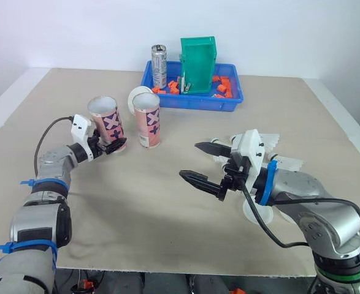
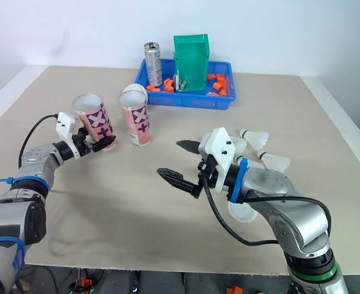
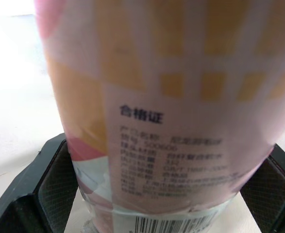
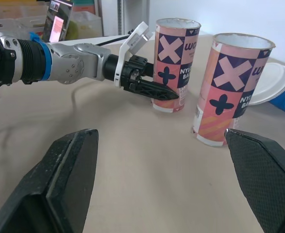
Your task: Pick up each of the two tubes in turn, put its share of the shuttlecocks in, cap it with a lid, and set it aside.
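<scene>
- Tube (image 1: 108, 122) stands near upright, open mouth up, leaning slightly toward 11 o'clock.
- Left gripper (image 1: 114, 146) pinches its base, forearm outstretched.
- Right gripper (image 1: 190, 160) is spread, pointing toward 9 o'clock.

A white lid (image 2: 244, 213) lies mostly hidden under the right arm (image 2: 284, 199), and print on the gripped tube (image 3: 161, 97) is blurred.

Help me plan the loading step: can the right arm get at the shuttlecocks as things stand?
Probably yes. The shuttlecocks lie on the table close beside that arm, with nothing between. The right claw is open and empty but points away from them, so the wrist would have to turn back.
</scene>
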